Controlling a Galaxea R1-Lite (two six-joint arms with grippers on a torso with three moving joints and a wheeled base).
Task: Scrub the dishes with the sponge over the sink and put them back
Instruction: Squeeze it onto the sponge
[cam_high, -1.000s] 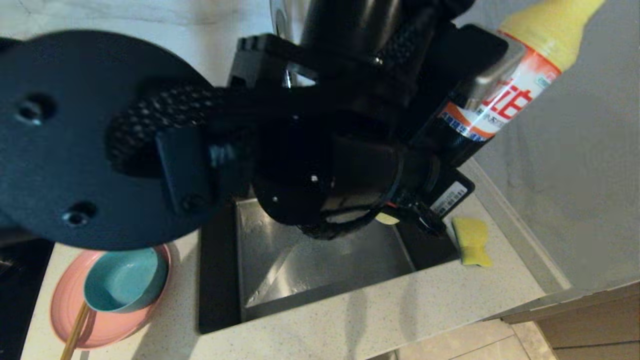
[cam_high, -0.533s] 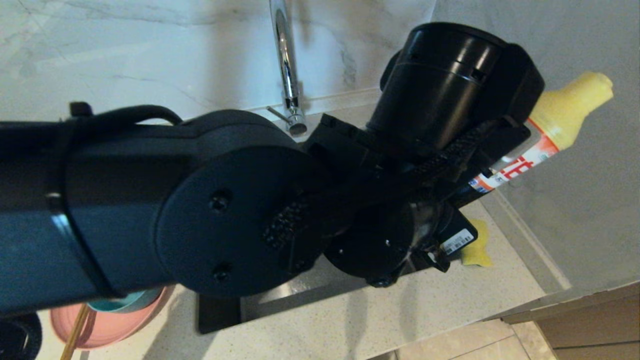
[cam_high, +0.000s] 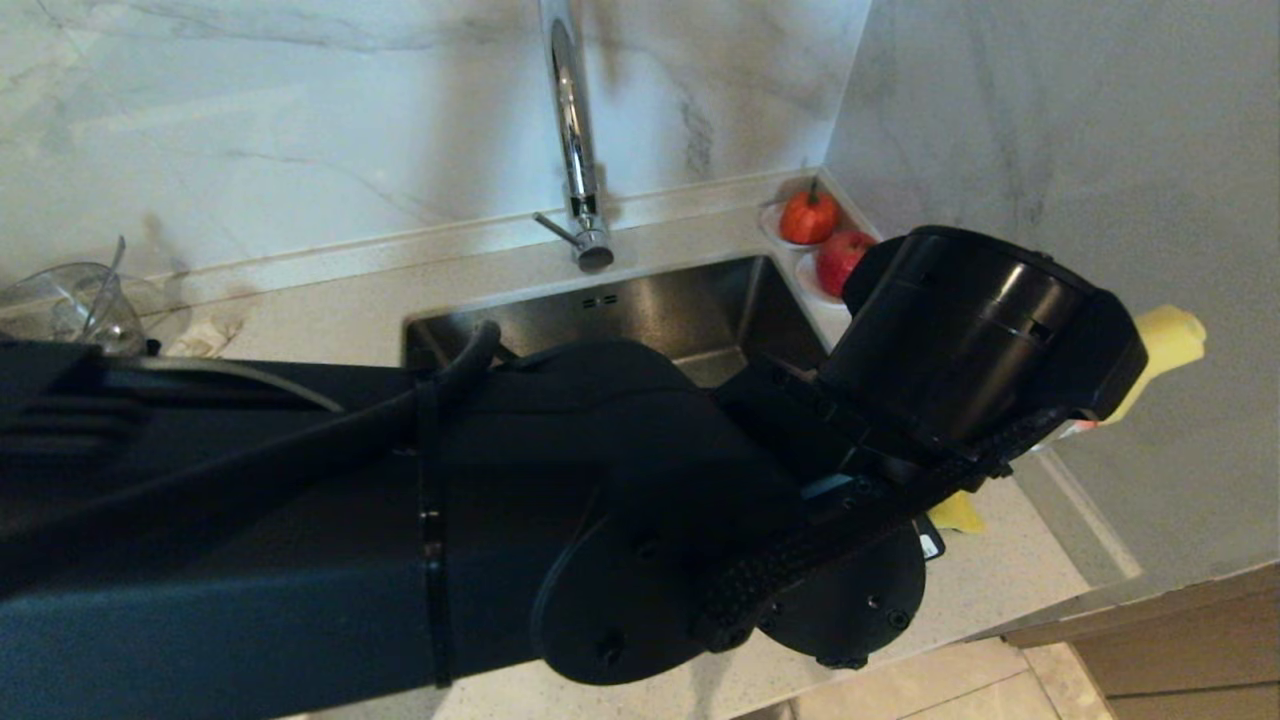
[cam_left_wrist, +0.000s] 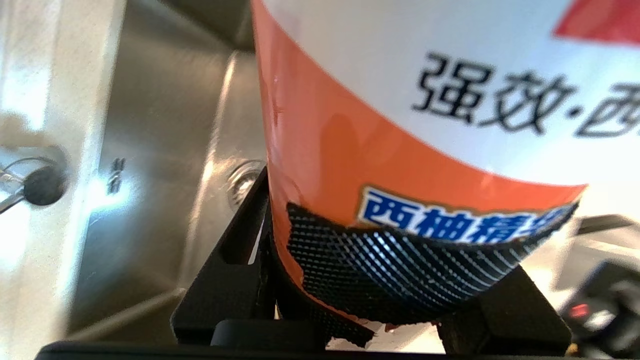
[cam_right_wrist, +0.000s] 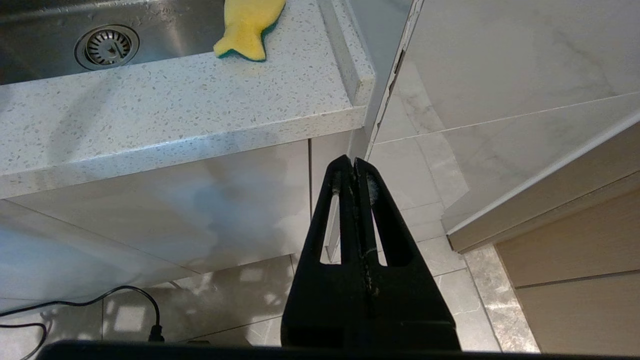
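Head view: the black left arm (cam_high: 400, 520) sweeps across the lower half of the scene from the left, covering most of the speckled pale stone counter (cam_high: 1010, 590), and its wrist ends above the counter's right end, by the grey marble side wall. The left gripper (cam_left_wrist: 400, 300) is clamped round the lower body of a plastic detergent bottle with an orange and white label and a yellow top (cam_high: 1165, 340); the jaws sit about half apart, spread by the bottle's width, with the mesh-textured finger pads (cam_left_wrist: 390, 270) pressed against the label. Only the bottle's yellow top shows past the wrist in the head view. The square stainless-steel sink (cam_high: 660, 310) lies behind the arm, with its tall chrome tap (cam_high: 575, 130) rising at the back edge. The yellow waisted foam sponge with a green underside (cam_right_wrist: 248, 27) lies on the counter just right of the sink; a sliver of it (cam_high: 955, 512) shows under the wrist. Two red fruits (cam_high: 825, 240) sit in small white dishes in the back corner, and a clear glass bowl (cam_high: 70, 300) stands at far left. The right gripper (cam_right_wrist: 354, 167) hangs above counter level, out past the counter's front edge over the tiled floor, fingers pressed together, holding nothing.
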